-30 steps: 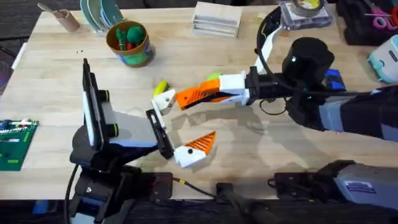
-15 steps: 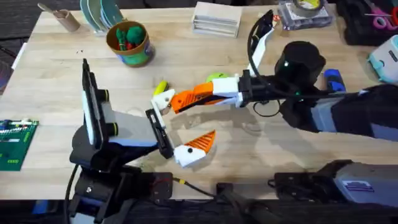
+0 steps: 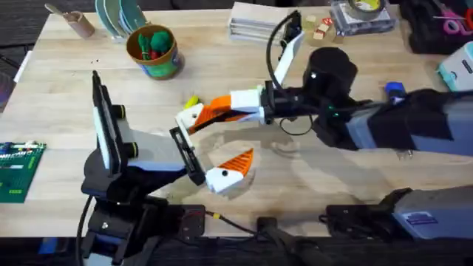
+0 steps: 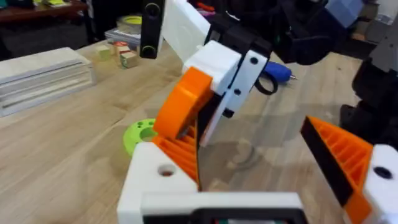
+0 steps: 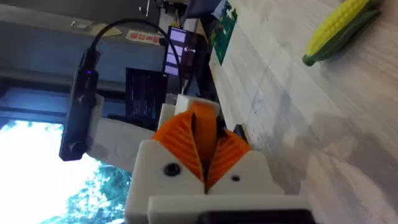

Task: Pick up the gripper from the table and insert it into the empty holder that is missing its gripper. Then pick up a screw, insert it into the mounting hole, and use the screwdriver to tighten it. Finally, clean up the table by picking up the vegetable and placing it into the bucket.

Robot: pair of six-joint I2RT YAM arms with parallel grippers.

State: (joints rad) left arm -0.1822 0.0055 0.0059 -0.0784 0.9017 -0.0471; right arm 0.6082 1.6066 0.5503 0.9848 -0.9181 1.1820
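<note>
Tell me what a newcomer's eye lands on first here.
The right gripper at the table's middle, its orange pads pinched on a loose orange gripper, pressed against the left arm's white holder. Next, the left arm's other finger with its orange tip, nearer the bases. Then the bucket at the far left.

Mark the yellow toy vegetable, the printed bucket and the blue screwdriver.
Yellow toy vegetable with green end [image 5: 339, 30]: right wrist view, mid-body.
Round orange-rimmed printed bucket [image 3: 164, 62]: overhead view, side wall.
Stubby blue plastic screwdriver [image 4: 275, 71]: left wrist view, handle.
</note>
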